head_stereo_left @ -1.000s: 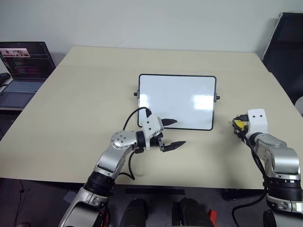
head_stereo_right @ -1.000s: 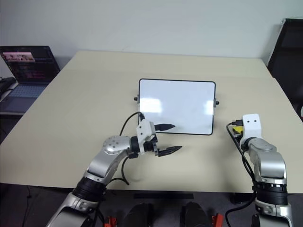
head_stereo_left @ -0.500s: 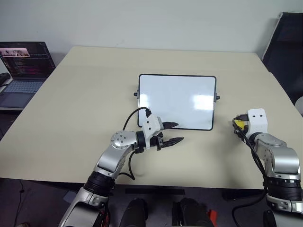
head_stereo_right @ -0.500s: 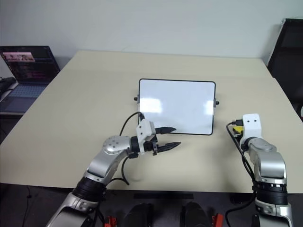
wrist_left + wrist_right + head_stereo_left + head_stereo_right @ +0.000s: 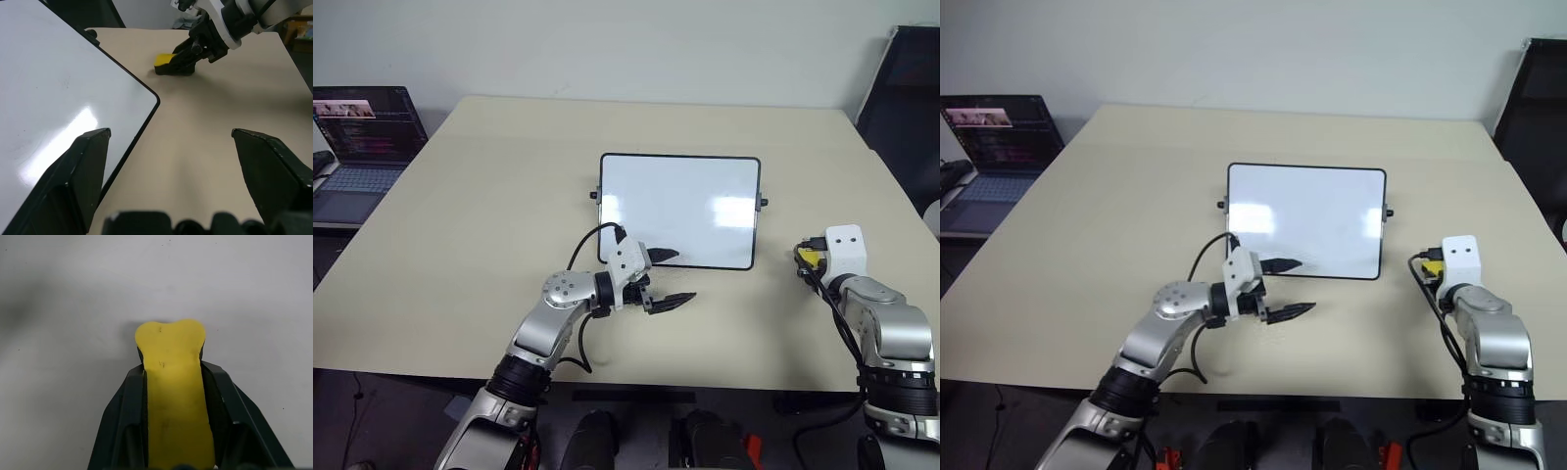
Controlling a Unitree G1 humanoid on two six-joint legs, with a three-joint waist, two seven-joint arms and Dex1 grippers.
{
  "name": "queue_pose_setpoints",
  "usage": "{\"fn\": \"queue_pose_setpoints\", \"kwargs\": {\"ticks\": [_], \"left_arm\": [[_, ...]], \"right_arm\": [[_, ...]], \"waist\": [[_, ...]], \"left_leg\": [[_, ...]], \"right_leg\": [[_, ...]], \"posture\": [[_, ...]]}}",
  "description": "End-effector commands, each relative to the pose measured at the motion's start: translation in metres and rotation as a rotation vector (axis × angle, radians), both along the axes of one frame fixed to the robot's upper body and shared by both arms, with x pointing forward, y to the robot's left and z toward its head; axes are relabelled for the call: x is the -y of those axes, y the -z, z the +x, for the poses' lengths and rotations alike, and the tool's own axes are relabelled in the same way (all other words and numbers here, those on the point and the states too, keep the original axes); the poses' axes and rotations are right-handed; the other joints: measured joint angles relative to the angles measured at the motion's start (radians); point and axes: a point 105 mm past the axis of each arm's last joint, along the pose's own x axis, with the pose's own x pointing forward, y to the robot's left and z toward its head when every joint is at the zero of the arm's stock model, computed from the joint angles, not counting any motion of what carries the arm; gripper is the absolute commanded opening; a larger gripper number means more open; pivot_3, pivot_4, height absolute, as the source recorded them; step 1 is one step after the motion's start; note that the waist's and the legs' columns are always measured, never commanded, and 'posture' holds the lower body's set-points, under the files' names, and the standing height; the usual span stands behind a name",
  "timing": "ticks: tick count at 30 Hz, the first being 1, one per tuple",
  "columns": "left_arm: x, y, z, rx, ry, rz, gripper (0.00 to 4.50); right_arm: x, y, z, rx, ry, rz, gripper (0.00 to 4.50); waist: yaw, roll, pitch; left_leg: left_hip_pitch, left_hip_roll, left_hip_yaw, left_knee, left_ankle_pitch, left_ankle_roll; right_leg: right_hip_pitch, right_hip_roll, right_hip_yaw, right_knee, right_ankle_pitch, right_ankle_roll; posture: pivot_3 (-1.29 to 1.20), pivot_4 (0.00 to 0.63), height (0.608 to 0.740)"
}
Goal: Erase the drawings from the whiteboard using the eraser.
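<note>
Nearest us, our left pincer hovers with fingers spread wide and empty at the near edge of the whiteboard. Our right pincer is clamped on the yellow eraser, resting on the table right of the board. The board looks blank; no readable writing. A laptop sits far left.
</note>
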Motion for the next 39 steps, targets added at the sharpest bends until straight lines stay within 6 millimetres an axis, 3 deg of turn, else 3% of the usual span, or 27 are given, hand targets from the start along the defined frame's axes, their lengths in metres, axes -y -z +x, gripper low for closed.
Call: {"fn": "queue_pose_setpoints", "kwargs": {"ticks": [1, 7, 8, 39], "left_arm": [[0.0001, -0.0164, 0.0002, 0.055, 0.001, -0.032, 4.43], [-0.0001, -0.0173, 0.0039, 0.081, -0.026, -0.027, 4.43], [0.0001, -0.0169, 0.0035, 0.078, -0.022, -0.024, 4.48], [0.0006, -0.0176, 0.0037, 0.083, -0.022, -0.023, 4.5]], "right_arm": [[0.0015, -0.0157, 0.0049, 0.058, -0.002, -0.024, 1.84], [-0.0004, -0.0165, 0.005, 0.067, -0.009, -0.009, 1.84], [-0.0012, -0.017, 0.005, 0.072, -0.012, -0.002, 1.49], [0.0, -0.0194, 0.0042, 0.077, -0.009, -0.016, 1.63]], "waist": [[0.0, 0.0, 0.0], [0.0, 0.0, 0.0], [0.0, 0.0, 0.0], [0.0, 0.0, 0.0]], "left_leg": [[0.0, 0.0, 0.0, 0.0, 0.0, 0.0], [0.0, 0.0, 0.0, 0.0, 0.0, 0.0], [0.0, 0.0, 0.0, 0.0, 0.0, 0.0], [0.0, 0.0, 0.0, 0.0, 0.0, 0.0]], "right_leg": [[0.0, 0.0, 0.0, 0.0, 0.0, 0.0], [0.0, 0.0, 0.0, 0.0, 0.0, 0.0], [0.0, 0.0, 0.0, 0.0, 0.0, 0.0], [0.0, 0.0, 0.0, 0.0, 0.0, 0.0]], "posture": [[0.0, 0.15, 0.74], [0.0, 0.15, 0.74], [0.0, 0.15, 0.74], [0.0, 0.15, 0.74]]}}
